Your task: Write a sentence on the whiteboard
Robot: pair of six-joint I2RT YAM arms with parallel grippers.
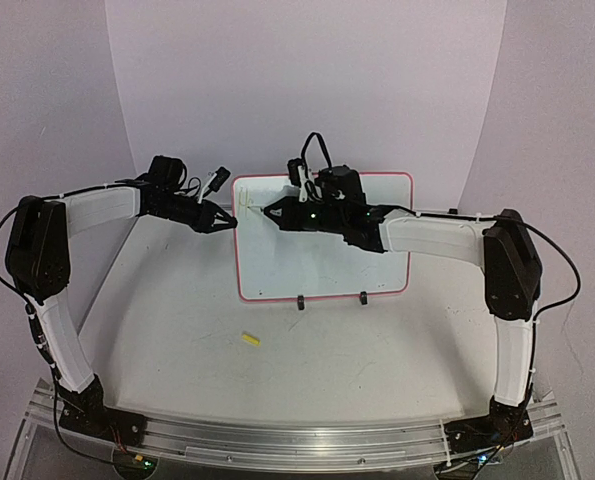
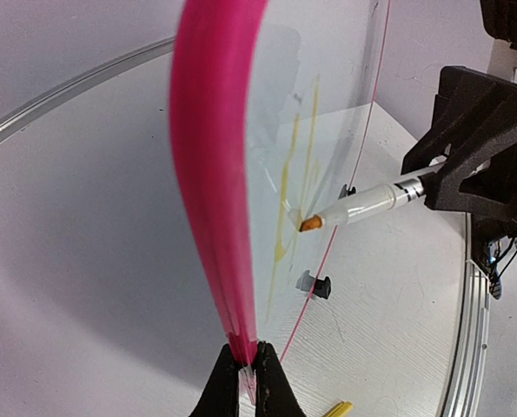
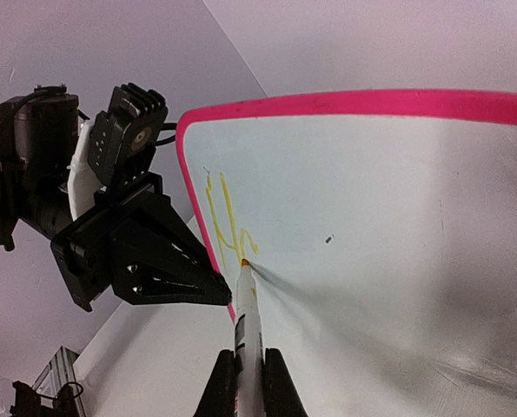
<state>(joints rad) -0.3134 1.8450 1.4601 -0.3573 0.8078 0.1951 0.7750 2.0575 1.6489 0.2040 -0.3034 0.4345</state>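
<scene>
While the tip is on the board: the marker point(image 3: 245, 321) touches the whiteboard point(image 1: 327, 265) at the end of a yellow stroke, so every risk below applies to this contact.
Board position: the whiteboard stands on the table point(image 1: 177, 330) on 2 clip feet point(image 1: 300, 301).
Left claw: the left gripper point(image 2: 248, 369) is clenched on the whiteboard's pink left edge, bracing it.
Right claw: the right gripper point(image 3: 249, 382) is clamped around the marker barrel, with the tip at the whiteboard's upper-left corner.
Progress: the sentence point(image 3: 228, 217) shows only a few faint strokes in that corner. The task is judged to be at an early stage.
Risk 1, board swing: tip pressure may pivot the whiteboard on its feet, which would distort the letters.
Risk 2, edge slip: the brace is a narrow pinch on a smooth rim, so a hard stroke may pull the whiteboard free.
Risk 3, collision: the 2 grippers work just beside each other at the whiteboard's left edge.
Risk 4, legibility: light contact may leave gaps in an already pale line.
</scene>
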